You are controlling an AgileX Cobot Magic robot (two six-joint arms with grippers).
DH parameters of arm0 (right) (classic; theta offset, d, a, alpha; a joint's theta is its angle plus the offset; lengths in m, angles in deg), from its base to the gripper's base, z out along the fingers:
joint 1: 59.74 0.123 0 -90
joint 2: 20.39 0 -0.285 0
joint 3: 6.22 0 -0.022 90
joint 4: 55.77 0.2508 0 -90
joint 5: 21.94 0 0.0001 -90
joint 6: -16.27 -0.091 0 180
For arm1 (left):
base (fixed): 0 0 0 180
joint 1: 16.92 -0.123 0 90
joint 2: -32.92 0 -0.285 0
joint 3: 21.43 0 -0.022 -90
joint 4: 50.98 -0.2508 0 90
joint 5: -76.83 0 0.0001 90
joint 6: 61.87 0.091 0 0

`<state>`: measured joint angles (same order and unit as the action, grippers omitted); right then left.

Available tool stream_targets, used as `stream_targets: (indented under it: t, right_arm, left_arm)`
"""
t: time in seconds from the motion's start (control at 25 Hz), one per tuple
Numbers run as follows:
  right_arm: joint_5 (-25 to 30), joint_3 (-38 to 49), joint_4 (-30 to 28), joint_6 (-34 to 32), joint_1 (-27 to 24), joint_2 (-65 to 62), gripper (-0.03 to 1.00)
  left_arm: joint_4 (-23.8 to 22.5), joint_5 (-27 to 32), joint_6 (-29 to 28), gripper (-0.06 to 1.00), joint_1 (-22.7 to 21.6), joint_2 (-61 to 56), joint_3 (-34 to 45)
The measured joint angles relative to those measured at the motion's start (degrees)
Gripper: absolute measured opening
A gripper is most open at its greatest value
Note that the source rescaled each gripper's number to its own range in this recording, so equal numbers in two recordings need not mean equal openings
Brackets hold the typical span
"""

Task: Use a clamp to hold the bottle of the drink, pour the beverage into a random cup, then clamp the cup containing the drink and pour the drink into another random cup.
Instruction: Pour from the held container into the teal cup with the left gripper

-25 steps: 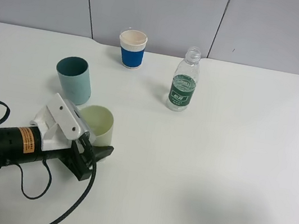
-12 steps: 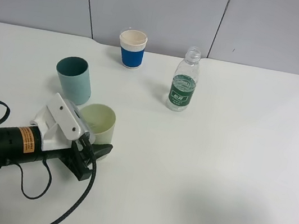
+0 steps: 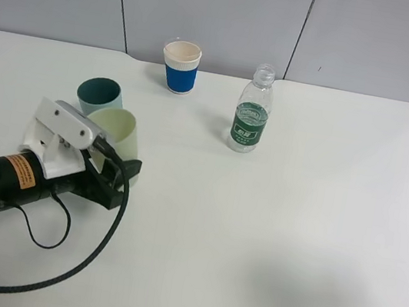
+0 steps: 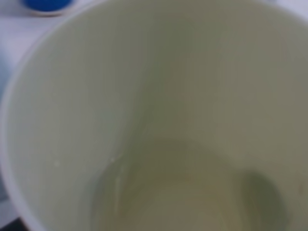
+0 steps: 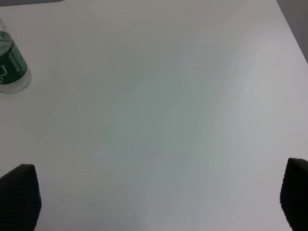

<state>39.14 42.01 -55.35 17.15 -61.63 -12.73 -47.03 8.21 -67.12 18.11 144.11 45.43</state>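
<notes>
- Left end effector (image 3: 121,159) pinches the pale yellow-green tumbler (image 3: 117,129), just beside the teal tumbler (image 3: 98,94).
- Right end effector (image 5: 157,194) spread wide above the worktop (image 5: 159,96).

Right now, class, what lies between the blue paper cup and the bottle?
Between paper cup and bottle, only bare table, per the exterior high view.
</notes>
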Motion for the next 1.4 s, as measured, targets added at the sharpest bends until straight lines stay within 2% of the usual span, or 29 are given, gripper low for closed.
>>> stream_targets:
  t: [0.36, 0.48, 0.72, 0.92, 1.16, 1.4]
  right_arm:
    - [0.0, 0.0, 0.0, 0.0, 0.0, 0.0, 1.00]
    - [0.0, 0.0, 0.0, 0.0, 0.0, 0.0, 1.00]
    - [0.0, 0.0, 0.0, 0.0, 0.0, 0.0, 1.00]
    - [0.0, 0.0, 0.0, 0.0, 0.0, 0.0, 1.00]
    - [0.0, 0.0, 0.0, 0.0, 0.0, 0.0, 1.00]
    - [0.0, 0.0, 0.0, 0.0, 0.0, 0.0, 1.00]
  left_arm:
    - [19.6, 0.1, -0.5, 0.05, 0.0, -2.7, 3.8]
    - [24.6, 0.1, -0.5, 0.05, -0.5, -2.8, 3.8]
    - [26.0, 0.1, 2.5, 0.05, -6.3, -2.8, 3.8]
    - [26.5, 0.1, 7.8, 0.05, -10.9, -2.8, 2.9]
    - [27.1, 0.1, 15.4, 0.05, -12.0, -2.7, -0.2]
    - [31.6, 0.1, 19.5, 0.05, -12.0, -2.6, -3.9]
